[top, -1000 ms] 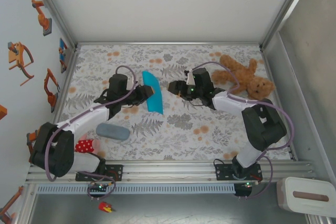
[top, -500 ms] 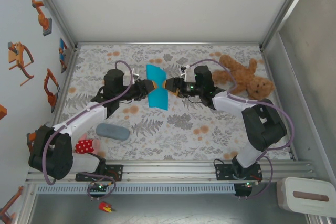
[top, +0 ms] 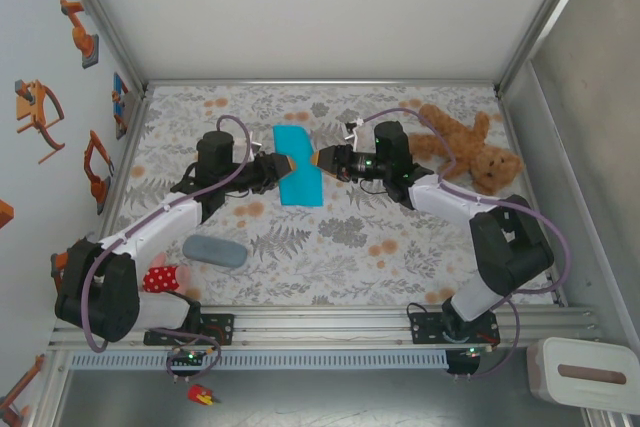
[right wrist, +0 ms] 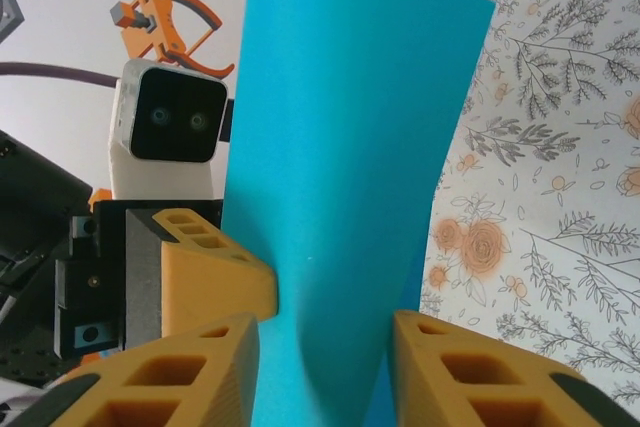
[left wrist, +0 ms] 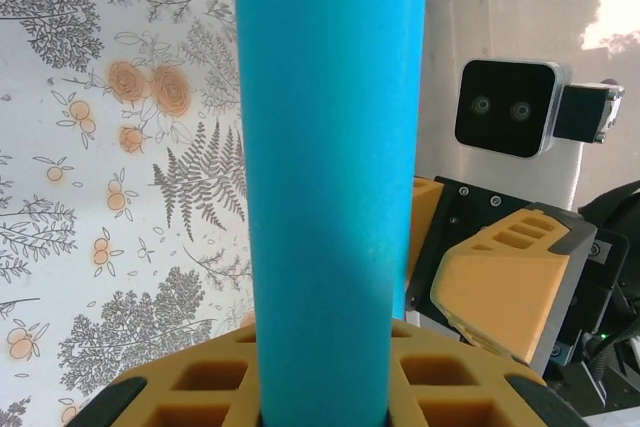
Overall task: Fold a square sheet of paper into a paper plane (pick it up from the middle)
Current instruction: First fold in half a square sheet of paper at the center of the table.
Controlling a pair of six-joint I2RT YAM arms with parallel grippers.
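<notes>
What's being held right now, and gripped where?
The blue paper. Left gripper is clamped on its left edge, mid-length. Right gripper has its fingers astride the opposite edge; whether they're clamped can't be told.

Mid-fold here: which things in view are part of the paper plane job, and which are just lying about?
In the job: blue paper sheet, between the left pincer and right pincer.
Lying about: brown teddy bear, far right; grey-blue oblong case, near left; red white-spotted toy, near-left corner.
</notes>
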